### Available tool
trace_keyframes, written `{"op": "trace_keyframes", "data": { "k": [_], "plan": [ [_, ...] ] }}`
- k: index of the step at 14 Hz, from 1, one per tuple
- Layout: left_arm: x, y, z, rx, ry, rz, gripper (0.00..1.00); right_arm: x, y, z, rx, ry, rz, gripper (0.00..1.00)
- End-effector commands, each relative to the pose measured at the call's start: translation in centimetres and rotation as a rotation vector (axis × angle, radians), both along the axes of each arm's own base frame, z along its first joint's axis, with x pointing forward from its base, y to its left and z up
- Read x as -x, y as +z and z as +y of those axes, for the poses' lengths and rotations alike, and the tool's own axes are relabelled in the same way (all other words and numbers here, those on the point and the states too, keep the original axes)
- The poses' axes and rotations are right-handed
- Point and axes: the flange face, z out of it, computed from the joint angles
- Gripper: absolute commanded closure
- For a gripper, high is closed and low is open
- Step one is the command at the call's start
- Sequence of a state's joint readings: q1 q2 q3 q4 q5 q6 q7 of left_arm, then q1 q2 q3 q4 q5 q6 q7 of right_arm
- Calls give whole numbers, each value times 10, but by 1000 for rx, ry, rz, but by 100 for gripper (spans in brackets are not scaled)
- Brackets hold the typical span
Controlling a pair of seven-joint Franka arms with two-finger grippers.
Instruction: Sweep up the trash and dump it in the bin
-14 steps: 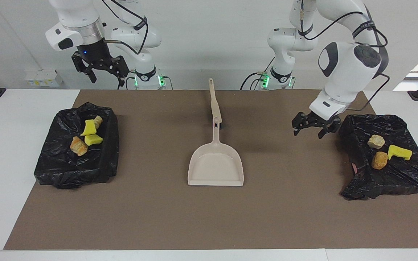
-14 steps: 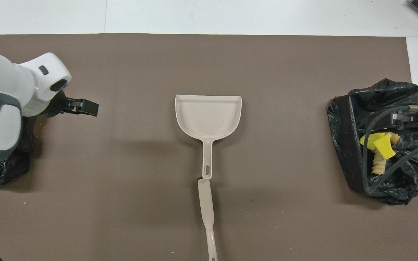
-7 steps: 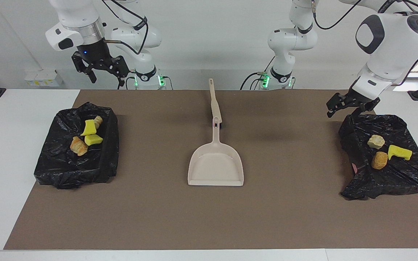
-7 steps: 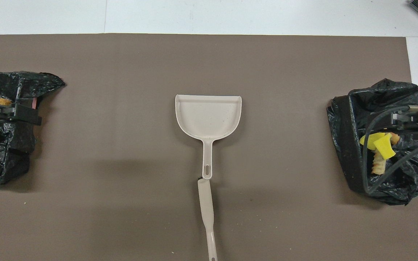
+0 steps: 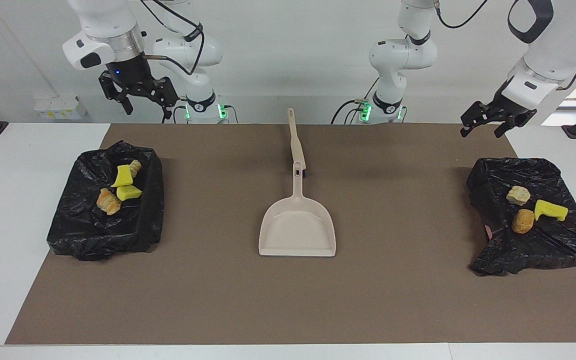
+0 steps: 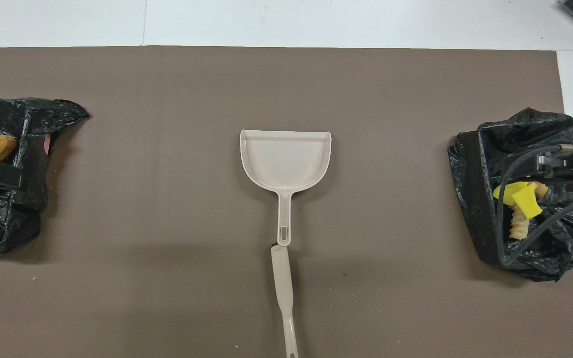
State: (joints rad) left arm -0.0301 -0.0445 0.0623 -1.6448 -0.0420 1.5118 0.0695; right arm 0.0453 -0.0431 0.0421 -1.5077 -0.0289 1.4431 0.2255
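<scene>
Hanging both arms up in the air right now, nothing in either set of fingers. My left gripper (image 5: 493, 121) is sitting spread wide above the table's (image 5: 28, 200) edge, up over the robot-side rim of the bin (image 5: 543, 245) at my left arm's end. My right gripper (image 5: 140, 97) is also released, hovering above the other bin (image 5: 93, 235). The trash is all lying in the bags: 4 bits (image 5: 120, 187) in the bin at my right arm's end, 3 bits (image 5: 530, 210) in the one at my left. The dustpan (image 5: 297, 227) is lying mid-mat (image 5: 393, 300), with the brush (image 5: 295, 137) just nearer me, touching its handle tip.
</scene>
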Motion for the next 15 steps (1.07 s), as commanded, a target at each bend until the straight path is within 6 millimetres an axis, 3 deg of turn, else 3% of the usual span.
{"op": "trace_keyframes", "data": {
  "k": [1, 5, 15],
  "plan": [
    [4, 13, -2, -57, -63, 23, 0, 3, -1, -5, -7, 14, 14, 0],
    [8, 16, 9, -56, -45, 35, 0, 3, -1, -5, -7, 14, 14, 0],
    [10, 20, 8, -54, -46, 25, 0, 3, -1, -5, -7, 14, 14, 0]
  ]
}}
